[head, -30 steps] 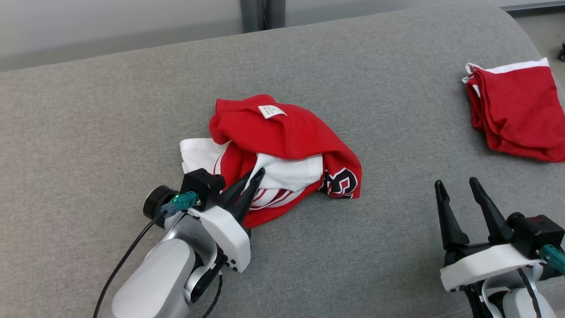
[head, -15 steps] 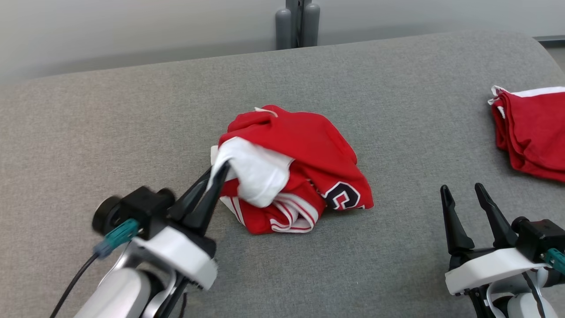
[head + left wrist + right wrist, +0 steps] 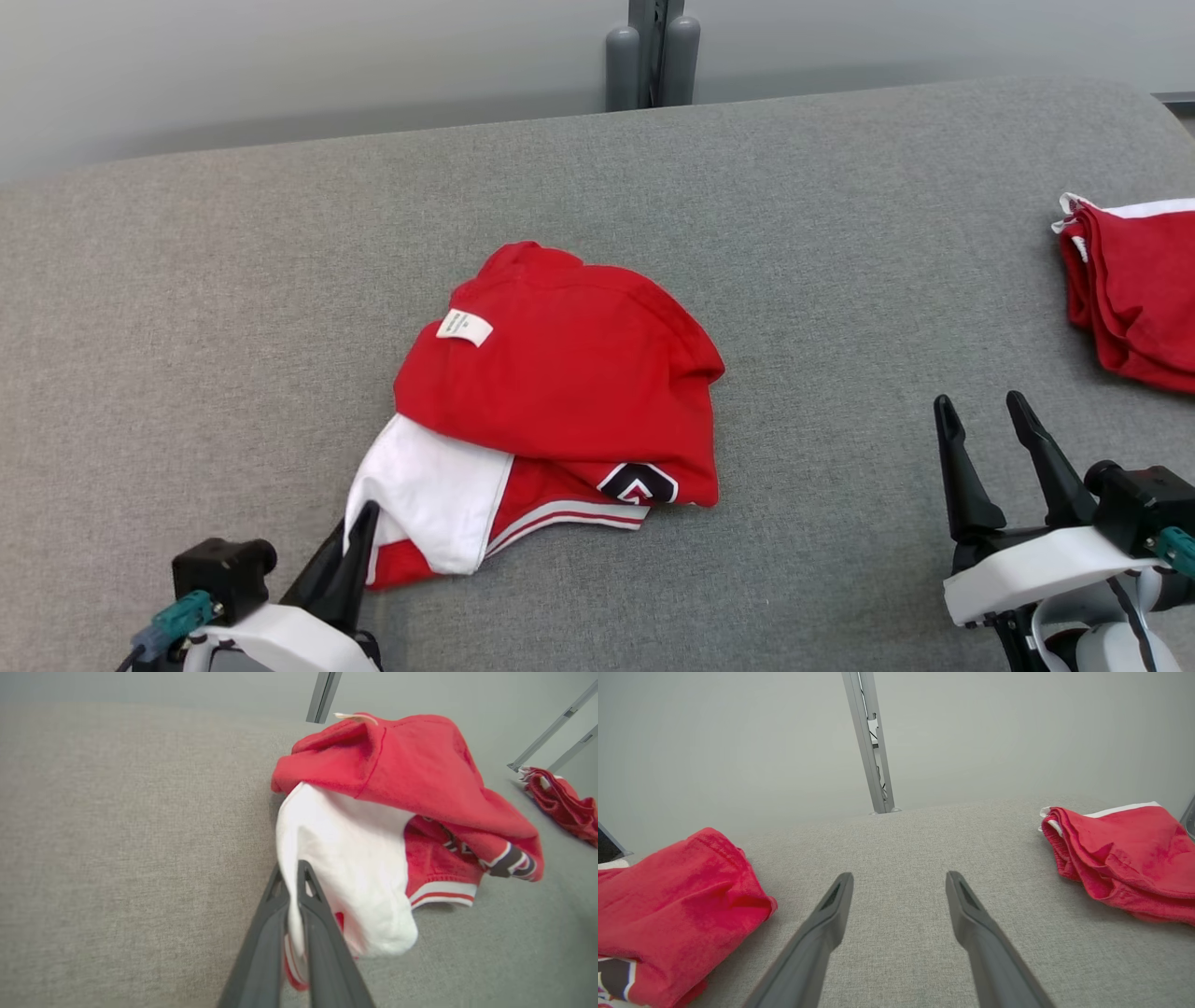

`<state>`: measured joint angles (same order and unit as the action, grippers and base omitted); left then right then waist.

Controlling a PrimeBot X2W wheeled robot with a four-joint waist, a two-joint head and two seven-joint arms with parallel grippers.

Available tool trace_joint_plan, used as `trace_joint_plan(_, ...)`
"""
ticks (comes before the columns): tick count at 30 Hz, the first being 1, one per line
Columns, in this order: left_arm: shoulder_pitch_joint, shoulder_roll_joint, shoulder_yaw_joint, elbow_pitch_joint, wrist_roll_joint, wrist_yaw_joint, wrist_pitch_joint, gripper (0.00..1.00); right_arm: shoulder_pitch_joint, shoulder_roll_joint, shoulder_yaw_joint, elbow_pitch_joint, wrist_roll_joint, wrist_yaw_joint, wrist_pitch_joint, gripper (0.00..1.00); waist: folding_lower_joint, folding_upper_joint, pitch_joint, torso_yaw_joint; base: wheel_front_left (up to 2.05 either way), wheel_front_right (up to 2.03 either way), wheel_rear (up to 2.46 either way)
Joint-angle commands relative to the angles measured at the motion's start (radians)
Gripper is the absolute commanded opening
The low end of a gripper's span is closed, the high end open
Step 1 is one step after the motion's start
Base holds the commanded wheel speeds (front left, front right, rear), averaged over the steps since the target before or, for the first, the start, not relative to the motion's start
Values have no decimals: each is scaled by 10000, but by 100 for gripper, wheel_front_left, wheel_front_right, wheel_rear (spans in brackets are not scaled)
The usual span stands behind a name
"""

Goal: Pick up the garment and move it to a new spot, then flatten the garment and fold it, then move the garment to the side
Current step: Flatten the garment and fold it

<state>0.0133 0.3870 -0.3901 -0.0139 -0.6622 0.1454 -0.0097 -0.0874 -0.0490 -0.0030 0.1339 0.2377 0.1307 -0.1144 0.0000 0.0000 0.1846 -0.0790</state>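
Note:
The garment [image 3: 560, 392] is a red shirt with white parts, striped trim and a dark printed emblem, lying bunched in the middle of the grey padded surface [image 3: 233, 280]. A white label shows on its upper left. My left gripper [image 3: 359, 515] at the lower left is shut on the garment's white corner. In the left wrist view the white cloth [image 3: 355, 858] is pinched between the two dark fingers of the left gripper [image 3: 292, 870]. My right gripper [image 3: 980, 406] stands open at the lower right, apart from the garment, over bare surface, as the right wrist view confirms for the right gripper [image 3: 899, 877].
A second red and white garment [image 3: 1134, 285] lies folded at the right edge, also the second garment [image 3: 1120, 849] in the right wrist view. A grey metal post [image 3: 653, 47] stands behind the surface's far edge against a pale wall.
My left gripper has pulled the white corner toward the near left, dragging the garment and spreading it flatter. The head camera has shifted. The right gripper stays open in place.

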Motion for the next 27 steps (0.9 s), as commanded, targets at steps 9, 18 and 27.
trace_joint_plan(9,-508,-505,-75,891,420,-53,-1301,100,129,-40,-81,-139,-150,0,142,100,0,0,-275,3,0,0,0)
trace_joint_plan(18,-837,-577,759,400,1504,674,-2493,100,463,-42,-84,-403,-402,0,430,100,0,0,-941,208,0,0,0)
trace_joint_plan(27,-198,-253,1092,230,1652,799,-2442,100,772,-42,-37,-722,-510,0,758,100,0,0,-1299,325,0,0,0)
